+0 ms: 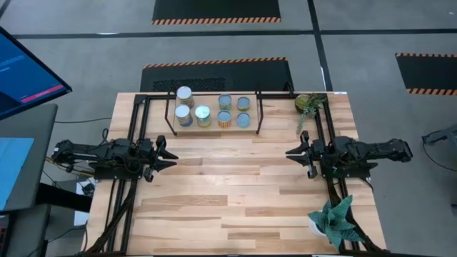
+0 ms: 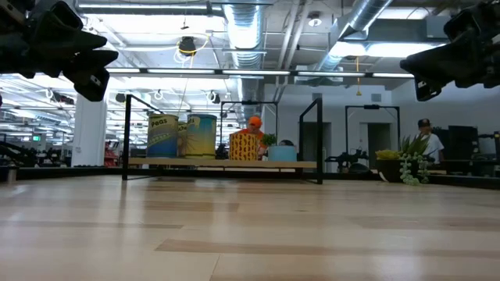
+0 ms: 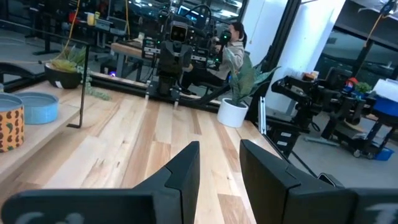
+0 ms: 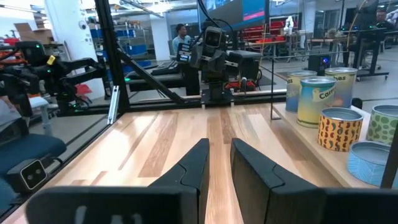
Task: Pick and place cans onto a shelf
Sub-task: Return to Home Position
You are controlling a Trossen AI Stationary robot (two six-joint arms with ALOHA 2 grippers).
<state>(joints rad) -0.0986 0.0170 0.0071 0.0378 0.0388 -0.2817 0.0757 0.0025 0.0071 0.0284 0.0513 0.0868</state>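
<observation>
- Seven cans (image 1: 203,115) stand on the wooden board of the black-rod shelf (image 1: 207,96) at the far middle of the surface (image 1: 228,185); three sit at the shelf's left end and four form a square block at its right
- From table height, the tall tins at the shelf's left end stand upright, one (image 2: 162,135) lettered "Peas"; an orange-patterned tin (image 2: 244,146) and a low pale-blue one (image 2: 281,153) stand to their right
- The left gripper (image 1: 171,158) hangs over the left side of the surface, well apart from the shelf and pointing toward the middle; its fingers (image 3: 186,165) are a narrow gap apart and hold nothing
- The right gripper (image 1: 291,155) faces it from the right side, level with it and clear of the cans; its fingers (image 4: 196,162) are likewise slightly parted and empty
- A potted plant (image 1: 308,103) stands at the far right corner just beside the shelf; a second plant (image 1: 332,218) sits at the near right edge
- A monitor (image 1: 21,71) glows blue beyond the left edge; a person (image 3: 233,53) is seated in the room behind the right arm
</observation>
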